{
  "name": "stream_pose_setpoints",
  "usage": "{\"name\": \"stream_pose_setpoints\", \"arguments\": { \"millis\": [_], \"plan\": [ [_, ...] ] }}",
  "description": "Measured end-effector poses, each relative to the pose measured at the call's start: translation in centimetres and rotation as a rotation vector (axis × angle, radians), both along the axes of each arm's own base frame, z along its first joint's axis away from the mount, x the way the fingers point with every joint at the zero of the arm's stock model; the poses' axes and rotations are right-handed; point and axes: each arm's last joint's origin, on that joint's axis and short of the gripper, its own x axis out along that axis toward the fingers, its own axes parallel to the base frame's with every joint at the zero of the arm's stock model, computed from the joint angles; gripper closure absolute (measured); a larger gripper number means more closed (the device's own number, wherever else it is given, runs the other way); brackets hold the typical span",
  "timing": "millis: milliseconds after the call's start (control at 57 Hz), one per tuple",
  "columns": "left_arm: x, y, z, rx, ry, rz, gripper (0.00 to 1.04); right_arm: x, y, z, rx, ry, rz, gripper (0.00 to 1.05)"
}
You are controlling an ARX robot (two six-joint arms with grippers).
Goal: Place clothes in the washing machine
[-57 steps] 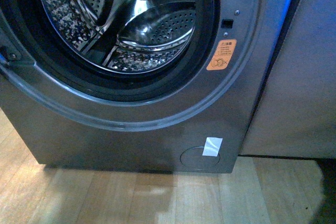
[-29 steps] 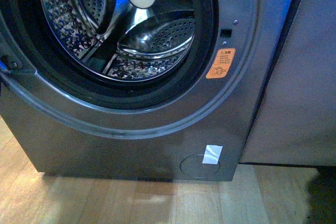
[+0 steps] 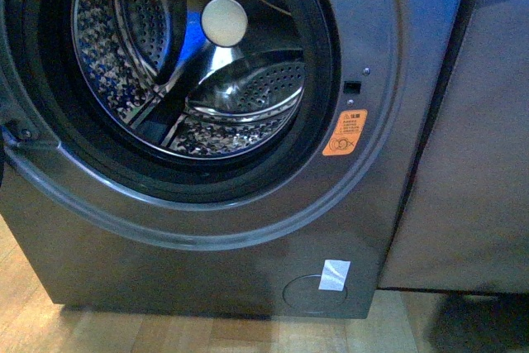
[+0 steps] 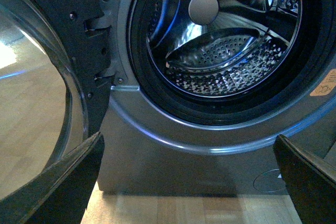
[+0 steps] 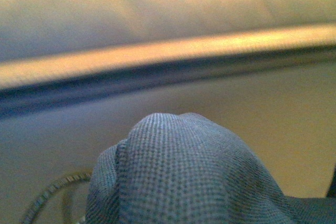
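Note:
The washing machine (image 3: pixel 207 279) is a dark grey front-loader that fills the front view, its porthole open and its perforated steel drum (image 3: pixel 248 97) empty, with an orange sticker (image 3: pixel 345 132) beside the opening. In the left wrist view the drum (image 4: pixel 226 61) shows ahead and my left gripper (image 4: pixel 191 182) is open and empty, its dark fingers (image 4: pixel 68 182) spread wide below the porthole. In the right wrist view the clothes (image 5: pixel 178 177), a dark blue knit fabric, bulge up over my right gripper, which is shut on them. Its fingers are hidden. Neither arm shows in the front view.
The open glass door (image 4: pixel 37 103) hangs at the hinge side in the left wrist view. A plain grey-beige cabinet (image 3: pixel 471 163) stands right of the machine. Wooden floor (image 3: pixel 248 336) lies in front. A white tag (image 3: pixel 334 274) marks the round filter cover.
The front view has shifted: the drum opening and orange sticker now sit lower in the picture, and less floor shows than a second ago.

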Motion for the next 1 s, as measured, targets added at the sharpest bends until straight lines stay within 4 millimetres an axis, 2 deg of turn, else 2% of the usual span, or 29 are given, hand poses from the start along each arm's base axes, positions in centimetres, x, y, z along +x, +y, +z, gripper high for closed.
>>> {"name": "stream_pose_setpoints", "arguments": {
  "millis": [53, 193, 298, 333, 351, 421, 526, 631, 666, 754, 841, 894, 947, 964, 999],
  "plan": [
    [0.0, 0.0, 0.0, 0.000, 0.000, 0.000, 0.07, 0.5, 0.8, 2.0, -0.024, -0.027, 0.021, 0.99],
    [0.0, 0.0, 0.0, 0.000, 0.000, 0.000, 0.07, 2.7, 4.1, 10.1, -0.118, -0.142, 0.087, 0.99],
    [0.0, 0.0, 0.0, 0.000, 0.000, 0.000, 0.07, 3.5, 6.2, 14.6, -0.148, -0.201, 0.116, 0.99],
    [0.0, 0.0, 0.0, 0.000, 0.000, 0.000, 0.07, 3.8, 7.2, 16.8, -0.161, -0.225, 0.138, 0.99],
    [0.0, 0.0, 0.0, 0.000, 0.000, 0.000, 0.07, 3.9, 7.3, 17.0, -0.162, -0.227, 0.141, 0.99],
    [0.0, 0.0, 0.0, 0.000, 0.000, 0.000, 0.07, 4.4, 9.4, 20.7, -0.180, -0.265, 0.170, 0.99],
    [0.0, 0.0, 0.0, 0.000, 0.000, 0.000, 0.07, 5.5, 12.7, 25.0, -0.193, -0.296, 0.225, 0.99],
    [0.0, 0.0, 0.0, 0.000, 0.000, 0.000, 0.07, 6.7, 14.5, 25.8, -0.198, -0.299, 0.271, 0.99],
    [0.0, 0.0, 0.0, 0.000, 0.000, 0.000, 0.07, 6.7, 14.5, 25.8, -0.198, -0.299, 0.271, 0.99],
    [0.0, 0.0, 0.0, 0.000, 0.000, 0.000, 0.07, 8.1, 15.1, 25.4, -0.182, -0.283, 0.273, 0.99],
    [0.0, 0.0, 0.0, 0.000, 0.000, 0.000, 0.07, 8.3, 15.7, 25.6, -0.177, -0.281, 0.270, 0.99],
    [0.0, 0.0, 0.0, 0.000, 0.000, 0.000, 0.07, 8.3, 17.3, 26.2, -0.192, -0.293, 0.293, 0.99],
    [0.0, 0.0, 0.0, 0.000, 0.000, 0.000, 0.07, 8.3, 17.3, 26.2, -0.192, -0.293, 0.293, 0.99],
    [0.0, 0.0, 0.0, 0.000, 0.000, 0.000, 0.07, 8.3, 18.2, 26.6, -0.209, -0.301, 0.300, 0.99],
    [0.0, 0.0, 0.0, 0.000, 0.000, 0.000, 0.07, 8.3, 18.2, 26.6, -0.209, -0.301, 0.300, 0.99]
  ]
}}
